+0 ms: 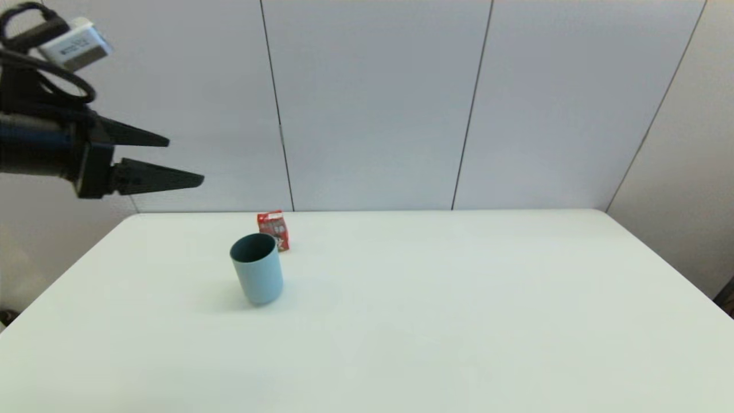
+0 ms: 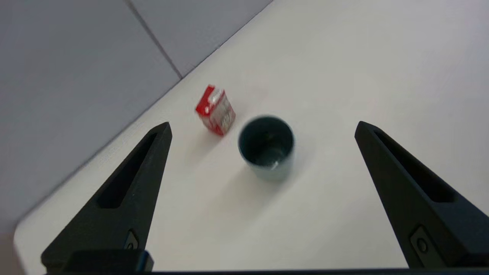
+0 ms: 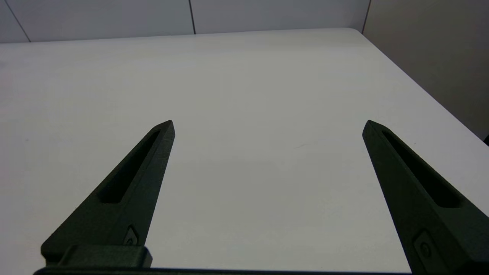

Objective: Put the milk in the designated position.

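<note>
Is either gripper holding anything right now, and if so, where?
Nothing is held. The left gripper hangs open above the table, the right gripper is open, and the milk stands untouched.

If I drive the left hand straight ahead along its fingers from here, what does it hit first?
Probably the cup. In the left wrist view it sits almost centred between the open left hand's fingers, with the milk just off that line. Depth is unclear; the hand hangs well above the table.

The white bench (image 1: 459, 321) holds two things. A small red milk (image 1: 274, 229) box stands near the back edge. A light blue cup (image 1: 257, 268) stands just beside it, open end up. Both sit below and ahead of the left claw (image 1: 184, 162), well apart from it.
</note>
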Controlling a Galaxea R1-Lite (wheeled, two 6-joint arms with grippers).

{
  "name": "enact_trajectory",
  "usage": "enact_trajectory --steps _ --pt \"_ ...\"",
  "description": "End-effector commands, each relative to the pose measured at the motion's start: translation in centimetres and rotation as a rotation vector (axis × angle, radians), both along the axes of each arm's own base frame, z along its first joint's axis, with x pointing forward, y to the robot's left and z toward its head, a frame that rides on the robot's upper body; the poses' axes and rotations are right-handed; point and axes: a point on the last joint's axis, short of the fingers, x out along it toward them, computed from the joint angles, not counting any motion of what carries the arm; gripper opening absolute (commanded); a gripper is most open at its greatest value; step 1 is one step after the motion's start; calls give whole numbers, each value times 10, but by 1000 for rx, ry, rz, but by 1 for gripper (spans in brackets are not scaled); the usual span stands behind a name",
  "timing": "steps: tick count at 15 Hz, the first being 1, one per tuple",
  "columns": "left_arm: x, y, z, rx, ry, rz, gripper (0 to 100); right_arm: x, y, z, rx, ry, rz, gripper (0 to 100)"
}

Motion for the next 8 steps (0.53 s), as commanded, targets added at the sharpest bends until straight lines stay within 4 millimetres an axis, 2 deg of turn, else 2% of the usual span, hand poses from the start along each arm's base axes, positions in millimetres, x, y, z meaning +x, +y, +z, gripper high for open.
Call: enact_trajectory --steps 1,4,8 --pt "-163 12 -30 -106 -174 367 100 0 0 0 2 2 -1 100" --pt "-201 16 -59 -119 -225 481 100 0 0 0 -1 2 1 100" --pt "-220 16 -83 -128 -270 510 100 0 0 0 -1 0 -1 100"
